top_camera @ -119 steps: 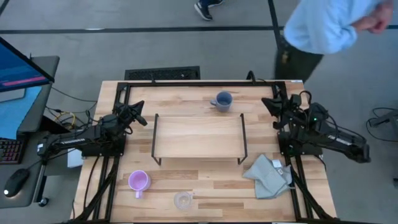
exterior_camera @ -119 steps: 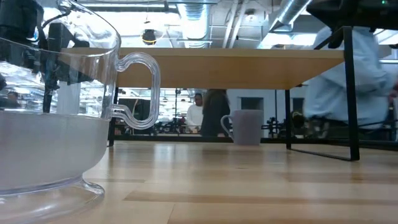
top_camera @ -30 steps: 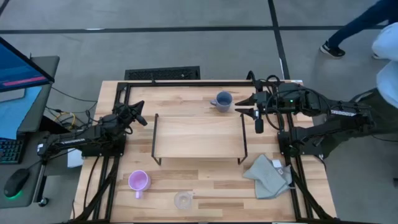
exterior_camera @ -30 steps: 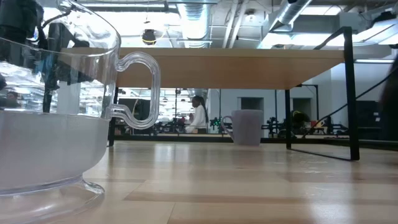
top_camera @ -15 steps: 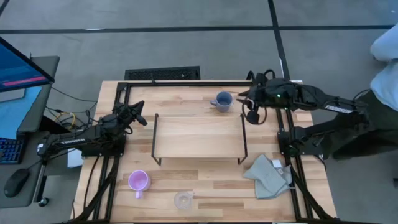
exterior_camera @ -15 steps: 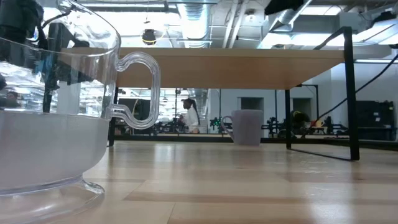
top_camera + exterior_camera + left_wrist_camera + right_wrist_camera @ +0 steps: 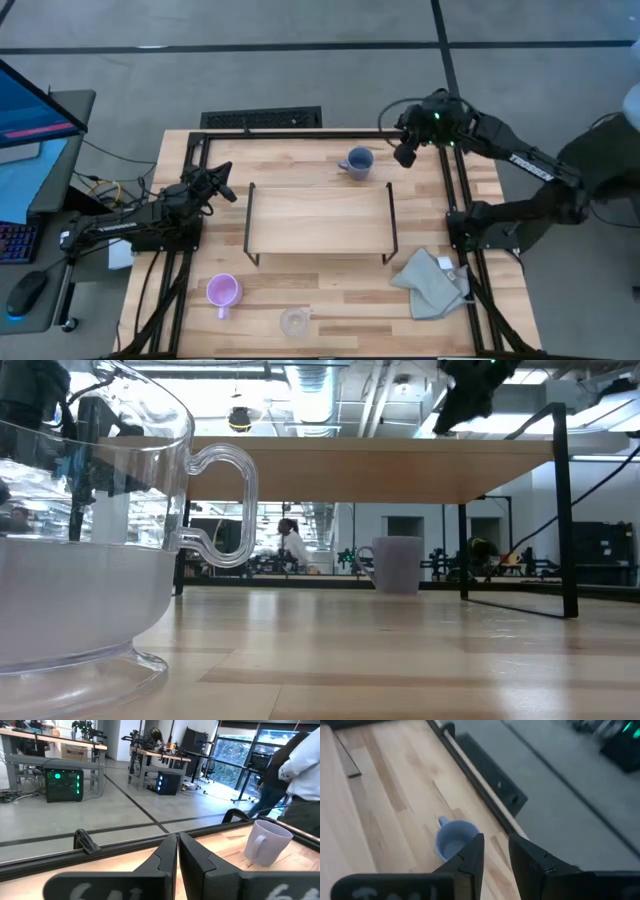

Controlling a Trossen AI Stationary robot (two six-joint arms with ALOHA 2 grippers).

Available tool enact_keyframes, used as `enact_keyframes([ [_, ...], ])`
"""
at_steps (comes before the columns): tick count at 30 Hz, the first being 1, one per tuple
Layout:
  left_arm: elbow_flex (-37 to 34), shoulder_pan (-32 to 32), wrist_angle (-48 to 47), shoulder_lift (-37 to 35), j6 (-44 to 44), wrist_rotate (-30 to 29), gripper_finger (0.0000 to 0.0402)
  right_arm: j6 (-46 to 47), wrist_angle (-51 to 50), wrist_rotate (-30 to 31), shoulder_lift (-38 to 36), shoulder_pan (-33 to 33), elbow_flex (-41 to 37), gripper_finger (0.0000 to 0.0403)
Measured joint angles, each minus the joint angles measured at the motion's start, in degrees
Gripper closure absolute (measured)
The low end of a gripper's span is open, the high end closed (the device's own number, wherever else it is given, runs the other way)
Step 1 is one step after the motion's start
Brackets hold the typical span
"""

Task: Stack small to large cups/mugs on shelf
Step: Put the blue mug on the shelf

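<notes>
The blue-grey mug (image 7: 358,161) stands upright on the table behind the shelf (image 7: 320,220), near the far edge; it also shows in the low view (image 7: 397,564) and the right wrist view (image 7: 455,840). The pink-purple mug (image 7: 222,291) and the clear glass cup (image 7: 294,322) stand near the near edge, in front of the shelf. My right gripper (image 7: 405,153) hangs in the air right of the blue-grey mug, above it, its fingers a narrow gap apart (image 7: 495,847). My left gripper (image 7: 228,186) waits shut at the shelf's far left corner.
A grey-green cloth (image 7: 432,283) lies crumpled at the near right, by the shelf's right legs. The glass cup (image 7: 90,530) fills the low view's left. Black frame rails (image 7: 320,134) run along the table's far edge. A person (image 7: 632,100) shows at the picture's right edge.
My right gripper has moved from beside the shelf's right end toward the far edge, and now tips down over the blue-grey mug. The person on the right has walked farther out of view. The mugs, cup and shelf have kept still.
</notes>
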Motion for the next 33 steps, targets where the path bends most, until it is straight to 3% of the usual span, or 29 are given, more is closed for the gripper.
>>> enact_keyframes([
  [4,0.02,-0.01,-0.02,0.00,-0.08,0.00,0.0395,0.53,0.16,-2.88,3.70,-4.34,-0.07,0.0289],
  [10,0.01,0.01,-0.01,0.00,-0.26,0.00,0.0395,8.66,0.63,-3.28,10.59,-7.81,-0.07,0.0289],
  [18,0.02,0.00,0.00,0.00,-0.32,0.00,0.0395,9.07,4.61,-3.32,16.49,-5.55,-0.11,0.0289],
  [33,0.02,-0.01,0.00,0.00,-0.35,0.00,0.0395,8.73,5.58,-2.87,17.83,-3.70,-0.09,0.0264],
])
